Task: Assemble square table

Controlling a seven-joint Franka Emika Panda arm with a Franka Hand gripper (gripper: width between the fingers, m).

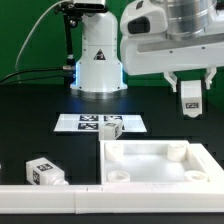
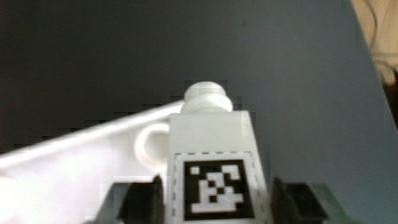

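The tool (image 1: pixel 190 87) grips a leg (image 1: pixel 190 100) — its black-and-white tag (image 2: pixel 215 186) in plain view.

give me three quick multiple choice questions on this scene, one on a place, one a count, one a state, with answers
1. The middle leg lies on: A the marker board B a towel C a plate
2. How many legs in the exterior view: A one B three C five
3. The raised leg is: A lying flat B clamped in the jaws C screwed in
1 A, its tags show around the leg. 2 B, one raised, one middle, one at the exterior view's left. 3 B, jaws flank it in the wrist view.
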